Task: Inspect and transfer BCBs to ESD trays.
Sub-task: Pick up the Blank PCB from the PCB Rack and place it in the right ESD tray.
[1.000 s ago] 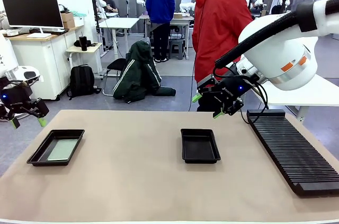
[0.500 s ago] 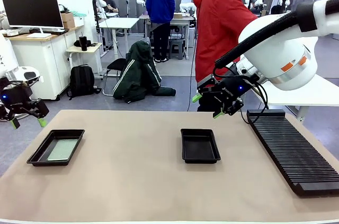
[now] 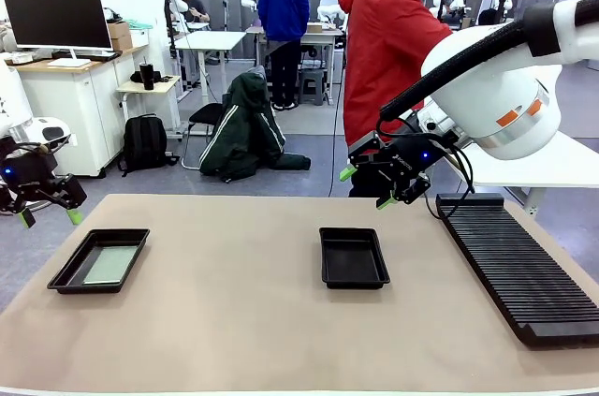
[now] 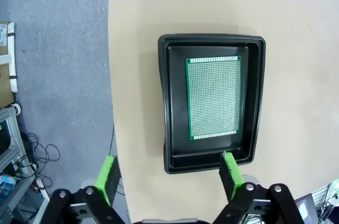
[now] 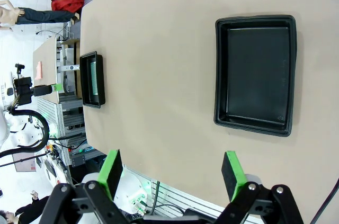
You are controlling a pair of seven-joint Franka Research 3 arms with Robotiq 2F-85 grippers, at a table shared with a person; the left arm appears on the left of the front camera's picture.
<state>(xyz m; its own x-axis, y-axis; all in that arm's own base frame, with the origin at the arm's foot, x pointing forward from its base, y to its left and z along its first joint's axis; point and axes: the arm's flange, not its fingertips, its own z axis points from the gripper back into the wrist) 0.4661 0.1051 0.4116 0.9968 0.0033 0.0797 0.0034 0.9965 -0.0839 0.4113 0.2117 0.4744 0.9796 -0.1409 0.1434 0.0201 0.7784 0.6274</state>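
The one BCB (image 4: 213, 97) I can see lies flat and square on the floor of the left ESD tray (image 4: 163, 102), out near the table (image 3: 234, 321) edge on my left, so I'd call that one delivered. The middle ESD tray (image 3: 354, 260) has a bare floor, presumably waiting for the next board. My left claw (image 4: 168, 176) hangs up off the table looking straight down on the loaded tray, jaws spread wide and holding nothing, which makes a handy inspection angle. My right claw (image 3: 367, 187) hovers high between the middle tray and the long ribbed rack (image 3: 519, 265), wide open and empty too. A person (image 3: 388, 40) in a red jacket stands at the far side.
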